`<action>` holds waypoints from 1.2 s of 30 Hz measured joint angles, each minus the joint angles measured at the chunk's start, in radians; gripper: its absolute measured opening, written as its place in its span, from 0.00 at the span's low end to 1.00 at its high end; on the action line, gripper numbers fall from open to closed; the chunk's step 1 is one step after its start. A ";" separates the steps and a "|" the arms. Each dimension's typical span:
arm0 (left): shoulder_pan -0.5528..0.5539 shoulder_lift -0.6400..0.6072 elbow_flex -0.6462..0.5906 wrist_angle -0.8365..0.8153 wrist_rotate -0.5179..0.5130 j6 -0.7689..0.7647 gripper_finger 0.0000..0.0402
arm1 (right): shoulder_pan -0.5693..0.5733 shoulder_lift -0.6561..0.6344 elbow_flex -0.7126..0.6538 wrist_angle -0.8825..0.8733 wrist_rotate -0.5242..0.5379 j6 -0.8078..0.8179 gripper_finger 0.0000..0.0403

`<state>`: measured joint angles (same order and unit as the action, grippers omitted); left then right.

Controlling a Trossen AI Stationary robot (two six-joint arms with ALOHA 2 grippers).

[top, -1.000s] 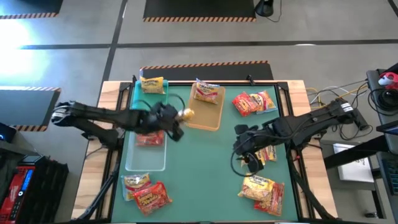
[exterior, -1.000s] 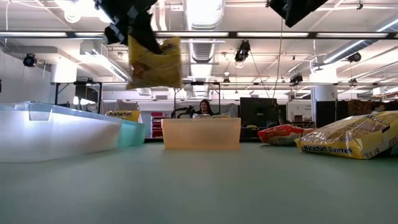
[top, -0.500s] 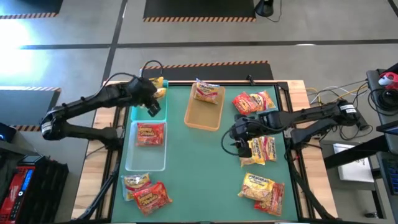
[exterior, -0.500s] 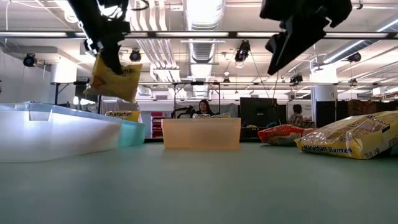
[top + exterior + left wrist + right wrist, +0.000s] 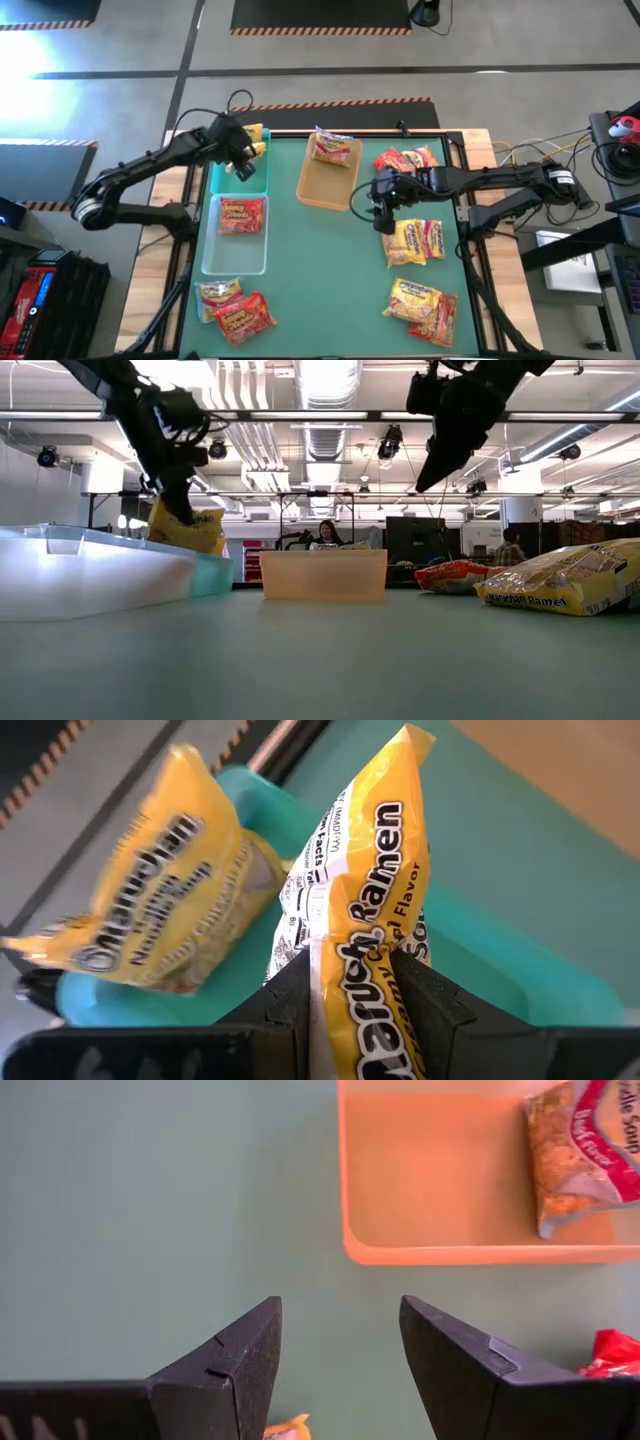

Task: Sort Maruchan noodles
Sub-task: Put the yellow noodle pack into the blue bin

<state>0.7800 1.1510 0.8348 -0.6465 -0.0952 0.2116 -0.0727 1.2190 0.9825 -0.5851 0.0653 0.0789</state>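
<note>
My left gripper (image 5: 243, 163) is shut on a yellow Maruchan packet (image 5: 365, 910) over the teal tray (image 5: 262, 178) at the table's far left. A second yellow packet (image 5: 248, 132) lies in that tray's far end. The clear tray (image 5: 232, 258) holds a red packet (image 5: 241, 216). The tan tray (image 5: 325, 185) holds a pale yellow packet with a red label (image 5: 331, 147). My right gripper (image 5: 384, 205) hangs open above bare mat just right of the tan tray, holding nothing. My left gripper pinches the yellow packet between its two fingers, one on each flat face (image 5: 350, 982), near one end. The fingers slant down from the near left. The packet hangs below them (image 5: 187, 527), low over the teal tray; whether it touches the tray I cannot tell.
Loose packets lie on the green mat: red ones at the far right (image 5: 405, 161), a yellow-and-red one (image 5: 416, 241) near my right gripper, more at the near right (image 5: 423, 305) and near left (image 5: 234, 307). Bare mat stretches down the middle (image 5: 320, 270).
My left gripper has swung from over the table's middle, beside the tan tray, toward the far left and down over the teal tray, carrying the yellow packet, which now hangs low. My right gripper has moved toward the far edge, away from the yellow-and-red packet, staying open.
</note>
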 joint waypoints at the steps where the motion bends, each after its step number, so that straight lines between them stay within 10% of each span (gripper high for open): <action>1: 0.004 0.013 -0.010 0.006 0.004 0.008 0.21 | -0.007 0.000 0.002 0.000 0.004 -0.001 0.48; 23: 0.110 0.218 0.025 0.148 -0.032 -0.012 0.32 | -0.070 0.000 0.005 -0.005 0.015 -0.009 0.48; 36: 0.117 0.204 0.040 0.142 -0.284 -0.062 0.44 | -0.098 0.000 0.005 -0.004 0.015 -0.028 0.48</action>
<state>0.8970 1.3553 0.8749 -0.5046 -0.3793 0.1494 -0.1711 1.2194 0.9878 -0.5892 0.0799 0.0508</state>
